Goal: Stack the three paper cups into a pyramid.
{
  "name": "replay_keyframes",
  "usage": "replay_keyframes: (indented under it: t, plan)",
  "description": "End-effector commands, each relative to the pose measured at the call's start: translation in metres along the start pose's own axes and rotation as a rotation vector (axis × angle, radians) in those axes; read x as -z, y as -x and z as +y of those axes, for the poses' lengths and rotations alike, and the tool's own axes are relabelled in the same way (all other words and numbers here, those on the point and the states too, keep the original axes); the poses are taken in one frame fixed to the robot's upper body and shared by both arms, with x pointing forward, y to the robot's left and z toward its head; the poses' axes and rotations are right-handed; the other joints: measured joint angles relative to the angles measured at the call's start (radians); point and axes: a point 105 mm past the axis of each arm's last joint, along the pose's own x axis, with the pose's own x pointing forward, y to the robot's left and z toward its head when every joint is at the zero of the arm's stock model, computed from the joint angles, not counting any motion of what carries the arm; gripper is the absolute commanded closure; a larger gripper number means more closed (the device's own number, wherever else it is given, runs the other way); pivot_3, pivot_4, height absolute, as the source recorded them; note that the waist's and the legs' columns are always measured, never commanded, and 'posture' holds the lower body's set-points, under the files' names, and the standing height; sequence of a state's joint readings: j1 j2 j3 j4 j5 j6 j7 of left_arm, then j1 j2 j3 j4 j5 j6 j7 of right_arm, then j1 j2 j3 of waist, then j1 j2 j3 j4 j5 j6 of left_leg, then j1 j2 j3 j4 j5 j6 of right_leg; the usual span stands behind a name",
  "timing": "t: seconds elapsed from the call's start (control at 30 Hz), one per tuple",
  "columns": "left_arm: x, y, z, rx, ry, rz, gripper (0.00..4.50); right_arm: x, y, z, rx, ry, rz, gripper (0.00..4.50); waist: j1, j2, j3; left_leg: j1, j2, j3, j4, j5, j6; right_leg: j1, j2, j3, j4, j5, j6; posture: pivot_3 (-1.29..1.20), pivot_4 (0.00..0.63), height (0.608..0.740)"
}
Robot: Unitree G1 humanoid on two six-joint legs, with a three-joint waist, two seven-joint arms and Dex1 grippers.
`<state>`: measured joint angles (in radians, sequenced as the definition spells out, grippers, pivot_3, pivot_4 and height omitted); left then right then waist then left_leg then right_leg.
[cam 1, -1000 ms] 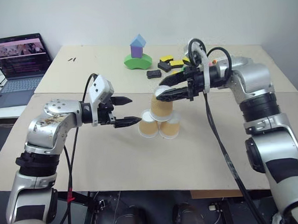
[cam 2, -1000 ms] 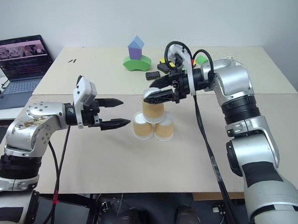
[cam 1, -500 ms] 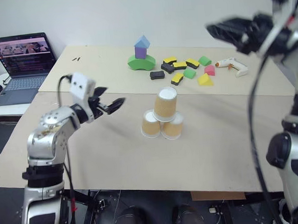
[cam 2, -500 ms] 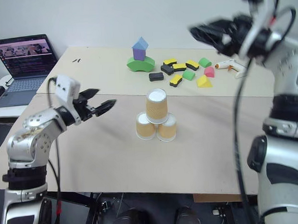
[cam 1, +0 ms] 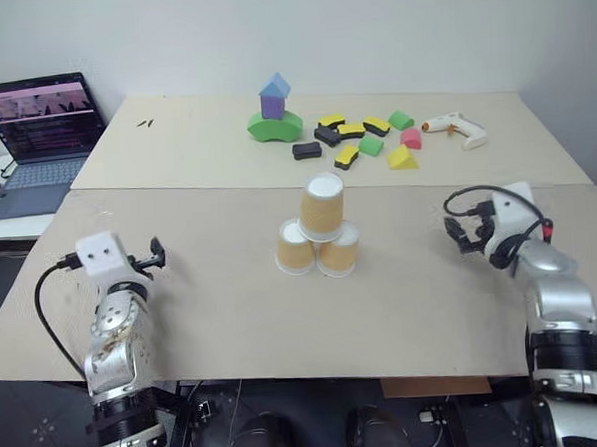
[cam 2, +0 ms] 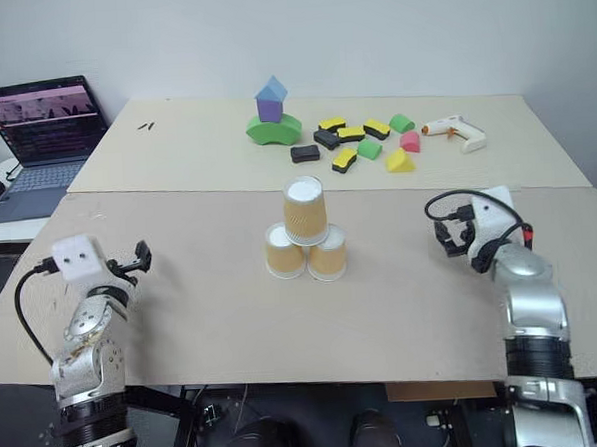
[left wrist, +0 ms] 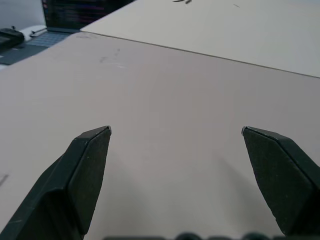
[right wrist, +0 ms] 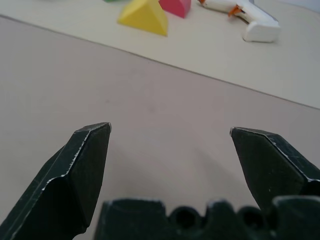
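Note:
The three paper cups stand upside down as a pyramid in the middle of the near table. Two base cups [cam 1: 295,250] [cam 1: 339,252] sit side by side, touching, and the top cup [cam 1: 322,204] rests across them, white base up. My left gripper [cam 1: 154,258] hovers low over the table far to the left of the cups, open and empty. In the left wrist view its fingers [left wrist: 90,165] spread wide over bare tabletop. My right gripper [cam 1: 463,232] is well to the right of the cups, also open, with nothing between its fingers [right wrist: 85,160].
On the far table stand a green-purple-blue block tower [cam 1: 275,113], several loose foam blocks [cam 1: 359,140] and a white glue gun [cam 1: 454,128]. An open laptop [cam 1: 39,137] sits at the far left. A seam [cam 1: 196,187] runs between the two tables.
The right gripper left the top cup, swung up, then dropped low to the right. The left gripper drew back to the left and down. The cups stayed put.

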<state>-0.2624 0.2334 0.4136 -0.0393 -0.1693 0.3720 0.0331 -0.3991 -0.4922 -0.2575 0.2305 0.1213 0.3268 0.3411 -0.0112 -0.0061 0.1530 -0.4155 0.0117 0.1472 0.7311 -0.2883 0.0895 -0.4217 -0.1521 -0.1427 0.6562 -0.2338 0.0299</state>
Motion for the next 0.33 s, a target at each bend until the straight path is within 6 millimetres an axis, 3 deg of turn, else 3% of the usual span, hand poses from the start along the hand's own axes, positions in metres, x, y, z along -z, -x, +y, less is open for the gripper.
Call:
replay_keyframes:
  t: [0.03, 0.17, 0.33]
  plan:
    - [-0.0110, -0.0006, 0.0036, -0.028, -0.014, -0.090, 0.00, 0.0061, 0.0066, -0.0089, 0.056, -0.024, -0.061, 0.03, 0.005, 0.000, 0.000, 0.000, 0.000, 0.000, 0.000, 0.000, 0.000, 0.000, 0.000, 0.000, 0.000, 0.000, 0.000, 0.00, 0.150, 0.695]
    - [-0.0091, 0.0004, 0.0045, -0.030, 0.012, -0.122, 0.00, 0.0148, 0.0061, -0.0036, 0.061, -0.038, -0.046, 0.03, -0.001, 0.000, 0.000, -0.001, 0.000, 0.000, 0.000, 0.000, 0.000, -0.001, -0.001, 0.001, 0.000, 0.000, 0.000, 0.00, 0.150, 0.695]
    - [-0.0065, 0.0015, 0.0043, -0.033, -0.009, -0.126, 0.00, 0.0118, 0.0049, -0.0053, 0.072, -0.060, -0.063, 0.03, -0.003, 0.000, 0.000, 0.000, 0.001, 0.001, 0.000, 0.000, 0.000, -0.001, 0.000, 0.002, 0.001, 0.000, 0.000, 0.00, 0.150, 0.695]
